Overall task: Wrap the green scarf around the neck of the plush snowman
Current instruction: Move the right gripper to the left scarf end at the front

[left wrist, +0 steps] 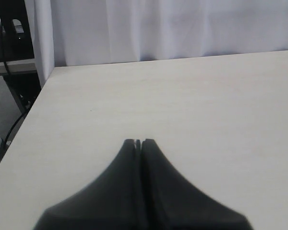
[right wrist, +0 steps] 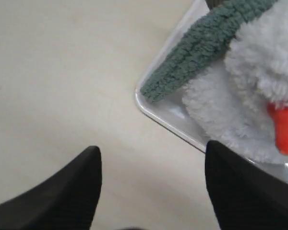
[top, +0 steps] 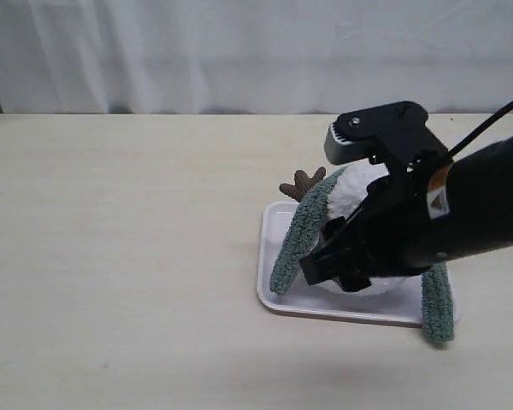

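Note:
The plush snowman (top: 350,190) lies on a white tray (top: 275,231), mostly hidden behind my right arm. Its white fur (right wrist: 259,76) and orange nose (right wrist: 285,128) show in the right wrist view. The green scarf (top: 301,229) passes beneath it: one end hangs down to the tray's left part, the other end (top: 438,309) lies past the tray's front right edge. The neck is hidden. My right gripper (right wrist: 152,152) hovers open and empty over the table beside the tray's corner. My left gripper (left wrist: 138,142) is shut over bare table, holding nothing.
A brown twig arm (top: 301,183) sticks out behind the tray. The tray's rim (right wrist: 168,123) runs close to my right fingertip (right wrist: 216,153). A white curtain (top: 239,51) hangs behind the table. The table's edge (left wrist: 36,103) and a stand (left wrist: 12,28) show in the left wrist view.

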`<state>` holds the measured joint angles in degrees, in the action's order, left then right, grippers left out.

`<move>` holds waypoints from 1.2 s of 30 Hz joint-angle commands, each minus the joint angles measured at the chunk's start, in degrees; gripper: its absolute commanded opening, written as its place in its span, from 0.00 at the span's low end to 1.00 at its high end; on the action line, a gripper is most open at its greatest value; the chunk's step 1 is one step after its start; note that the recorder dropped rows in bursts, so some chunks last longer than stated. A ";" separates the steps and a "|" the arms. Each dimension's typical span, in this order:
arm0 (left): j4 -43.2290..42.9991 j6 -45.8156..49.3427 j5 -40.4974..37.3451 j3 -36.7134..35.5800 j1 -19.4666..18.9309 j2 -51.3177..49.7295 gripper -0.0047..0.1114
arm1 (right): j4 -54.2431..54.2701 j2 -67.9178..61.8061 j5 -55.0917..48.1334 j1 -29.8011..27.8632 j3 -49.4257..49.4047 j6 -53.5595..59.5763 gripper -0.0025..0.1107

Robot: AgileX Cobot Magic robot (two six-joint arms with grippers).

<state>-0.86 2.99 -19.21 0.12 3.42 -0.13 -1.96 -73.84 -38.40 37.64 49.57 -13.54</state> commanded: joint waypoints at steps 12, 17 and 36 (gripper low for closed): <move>0.02 -0.16 0.70 -0.12 0.43 0.13 0.04 | -36.01 -19.31 15.95 11.40 -3.65 -53.00 0.64; 0.02 -0.16 0.70 -0.12 0.43 0.13 0.04 | -36.01 -26.79 19.34 11.17 0.04 -54.80 0.64; 0.02 -0.16 0.70 -0.12 0.43 0.13 0.04 | -36.60 -35.69 24.67 3.01 2.82 -61.02 0.55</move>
<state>-0.86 2.99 -19.21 0.12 3.42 -0.13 -37.91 -108.85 -14.32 41.58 52.18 -74.42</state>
